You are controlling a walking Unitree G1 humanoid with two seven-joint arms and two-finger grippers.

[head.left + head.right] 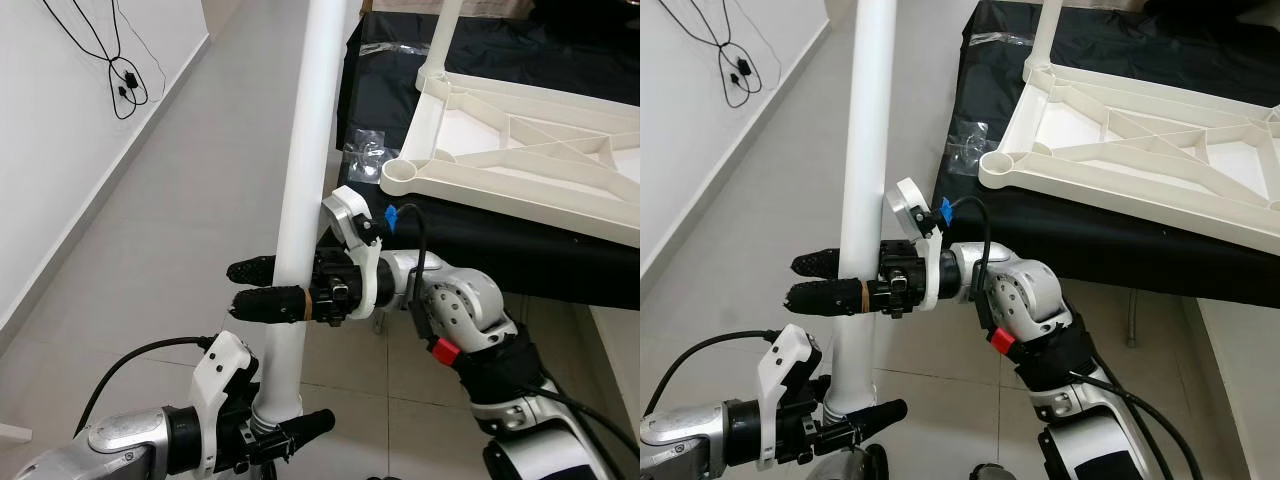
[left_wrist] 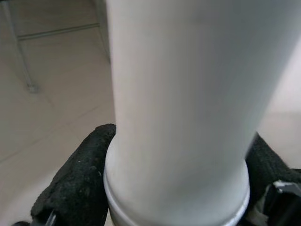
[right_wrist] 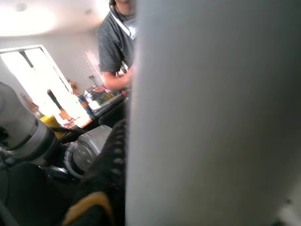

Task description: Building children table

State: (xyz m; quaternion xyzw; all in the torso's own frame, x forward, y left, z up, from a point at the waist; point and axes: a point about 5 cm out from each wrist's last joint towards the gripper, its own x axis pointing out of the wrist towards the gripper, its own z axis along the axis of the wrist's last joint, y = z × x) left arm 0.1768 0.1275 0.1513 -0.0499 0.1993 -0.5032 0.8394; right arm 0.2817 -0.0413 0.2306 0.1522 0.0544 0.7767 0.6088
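Near the robot, both grippers clamp the upright white leg (image 1: 300,200): left gripper (image 1: 285,432) low, right gripper (image 1: 265,288) higher, likely steadying it for the upturned tabletop's (image 1: 520,150) socket (image 1: 402,175), far right.

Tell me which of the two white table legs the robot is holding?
The loose white plastic leg, held upright over the floor by both grippers. The other white leg is already standing in a corner of the upturned white tabletop.
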